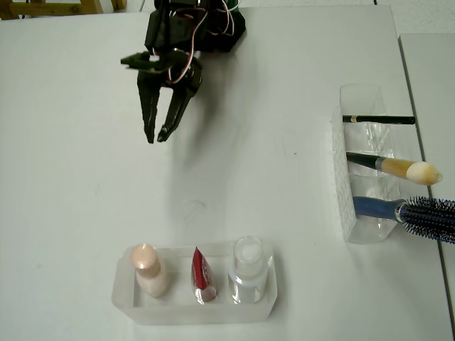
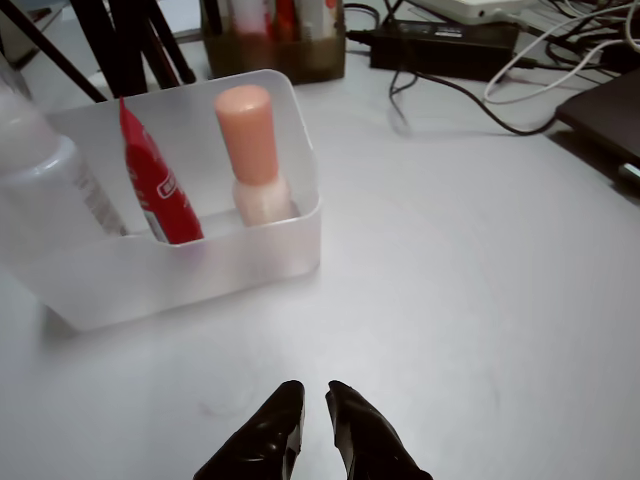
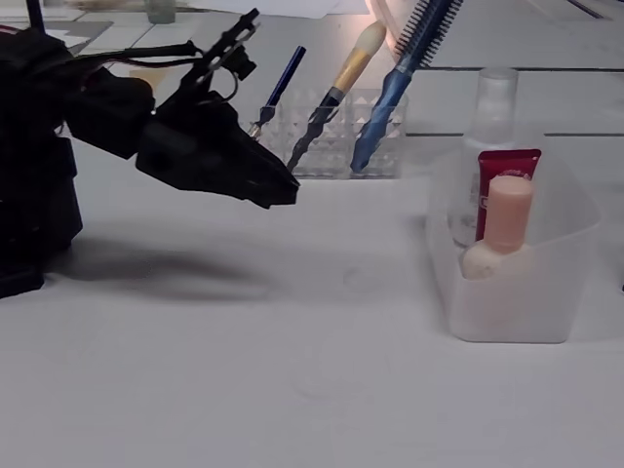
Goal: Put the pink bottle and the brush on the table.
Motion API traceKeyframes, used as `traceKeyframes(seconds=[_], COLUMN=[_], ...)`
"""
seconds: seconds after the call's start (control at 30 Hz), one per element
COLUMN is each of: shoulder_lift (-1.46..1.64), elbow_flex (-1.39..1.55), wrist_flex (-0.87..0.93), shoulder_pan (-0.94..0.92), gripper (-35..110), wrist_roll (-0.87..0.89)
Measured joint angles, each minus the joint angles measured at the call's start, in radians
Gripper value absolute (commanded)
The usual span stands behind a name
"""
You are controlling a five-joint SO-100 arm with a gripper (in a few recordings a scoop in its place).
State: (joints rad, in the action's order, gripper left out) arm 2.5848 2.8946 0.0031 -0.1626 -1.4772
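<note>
The pink bottle (image 1: 148, 271) stood upright at one end of a clear tray (image 1: 195, 310), at approx. 6 o'clock in the overhead view, cap up, likely so it could be gripped from above or the side. Next to it, in the same tray: 1 red sachet (image 1: 201, 273) in the middle and 1 clear bottle (image 1: 248, 271) w/ white cap at the far end. So 3 items in 1 open tray.

The brush (image 1: 398, 168) lay slanted in a 2nd clear holder (image 1: 343, 185) at 3 o'clock, bristles sticking out past the rim; it sat btwn 1 thin black pencil (image 1: 379, 119) and 1 blue hairbrush (image 1: 412, 210). Again 3 items.

The jaws (image 1: 155, 135) hung above the counter (image 1: 78, 192) at approx. 11 o'clock, well apart from both holders, tips slightly apart w/ nothing btwn them. My read: neither item was out yet, and the jaws pointed toward the bottle tray first.
</note>
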Motion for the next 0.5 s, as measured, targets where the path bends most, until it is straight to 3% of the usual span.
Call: traceKeyframes(seconds=[0.5], shoulder_lift=[-0.4], elbow_flex=[-0.143], wrist_flex=[-0.374], shoulder_pan=[0.0], gripper=[0], wrist_roll=[-0.071])
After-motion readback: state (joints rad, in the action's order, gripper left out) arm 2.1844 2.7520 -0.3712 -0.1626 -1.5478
